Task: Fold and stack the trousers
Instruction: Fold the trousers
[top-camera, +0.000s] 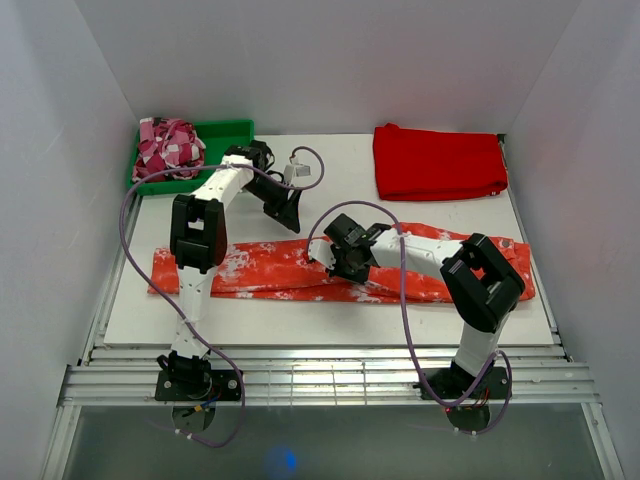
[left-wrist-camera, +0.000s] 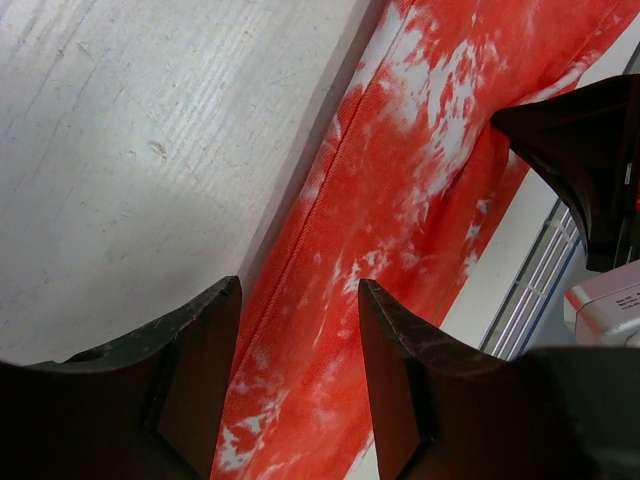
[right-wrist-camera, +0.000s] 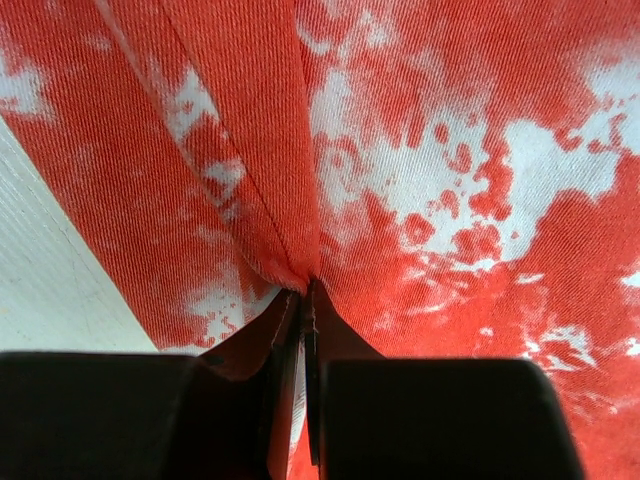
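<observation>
The orange-red trousers (top-camera: 260, 270) with white splotches lie stretched left to right across the near half of the table. My left gripper (top-camera: 292, 218) hangs just above their far edge near the middle. In the left wrist view its jaws (left-wrist-camera: 300, 285) are open and empty, with the trousers (left-wrist-camera: 400, 200) below them. My right gripper (top-camera: 325, 262) rests on the trousers' middle. In the right wrist view it (right-wrist-camera: 305, 290) is shut on a pinched fold of the trousers (right-wrist-camera: 450, 150).
A plain red folded cloth (top-camera: 438, 162) lies at the back right. A green bin (top-camera: 225, 132) at the back left holds a pink and white patterned cloth (top-camera: 168, 148). The right arm (left-wrist-camera: 590, 150) shows at the edge of the left wrist view.
</observation>
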